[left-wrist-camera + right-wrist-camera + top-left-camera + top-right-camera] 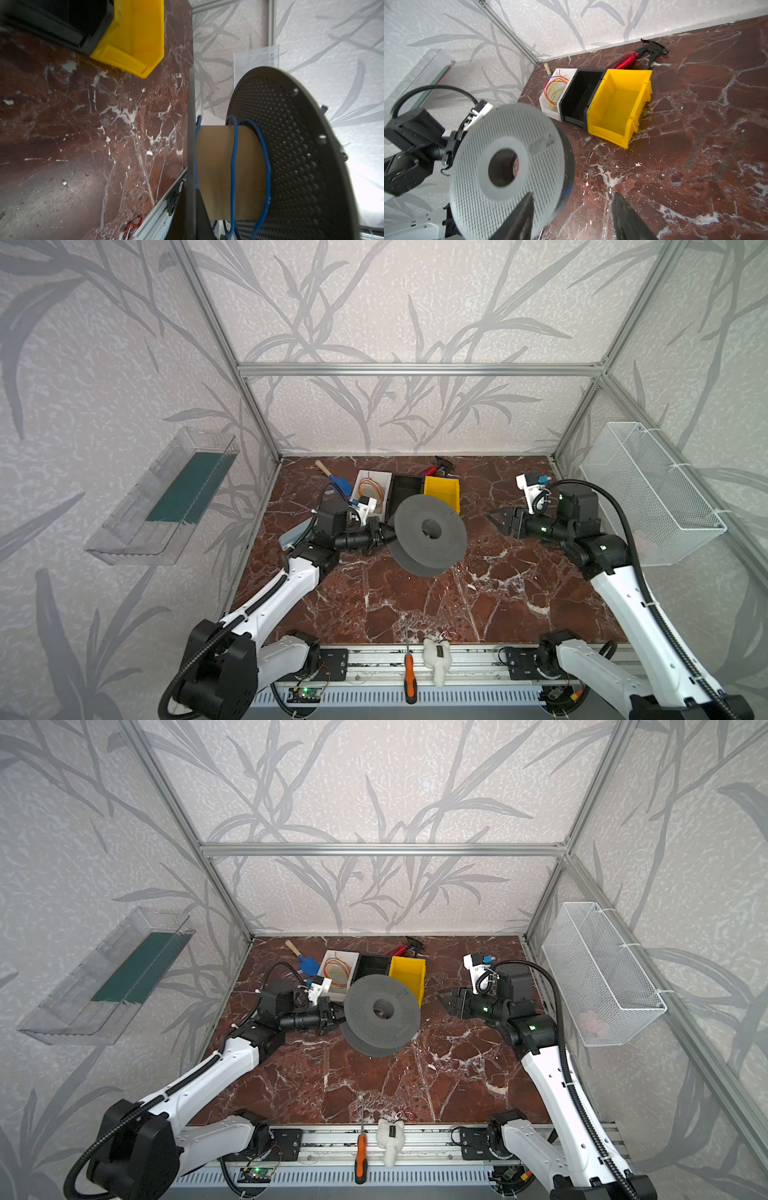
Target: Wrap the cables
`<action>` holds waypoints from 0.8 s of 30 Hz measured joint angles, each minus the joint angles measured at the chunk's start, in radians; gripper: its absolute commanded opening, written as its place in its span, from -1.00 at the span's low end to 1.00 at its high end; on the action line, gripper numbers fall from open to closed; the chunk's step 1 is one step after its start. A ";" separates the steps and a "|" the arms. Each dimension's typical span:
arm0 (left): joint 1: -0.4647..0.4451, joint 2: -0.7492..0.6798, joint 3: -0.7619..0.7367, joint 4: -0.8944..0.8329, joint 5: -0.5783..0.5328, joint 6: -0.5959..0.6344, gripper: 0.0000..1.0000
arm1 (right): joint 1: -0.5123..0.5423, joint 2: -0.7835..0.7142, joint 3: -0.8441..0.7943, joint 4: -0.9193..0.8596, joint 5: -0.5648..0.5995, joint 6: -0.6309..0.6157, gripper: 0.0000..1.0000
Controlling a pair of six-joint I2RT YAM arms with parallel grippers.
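The left fingers [381,536] are clamped together on a flange rim of the grey spool [430,526], mid-frame in both top views. The right fingers [500,519] stand apart and empty, right of the spool and clear of it. The flanges hide the blue cable [233,166] in both top views. In the left wrist view, lower middle, its loose loops circle the brown core [216,170], running top to bottom, while the core's axis runs left to right.
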 measured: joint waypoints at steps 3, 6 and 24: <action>-0.079 0.059 -0.045 0.027 -0.012 0.022 -1.00 | -0.004 0.043 -0.021 0.035 0.018 0.022 0.26; -0.125 0.114 -0.111 0.072 -0.031 0.030 -1.00 | -0.004 0.066 -0.050 0.057 0.032 0.033 0.29; -0.122 0.245 -0.125 0.070 -0.109 0.220 -0.92 | -0.004 0.109 -0.097 0.174 0.008 0.027 0.32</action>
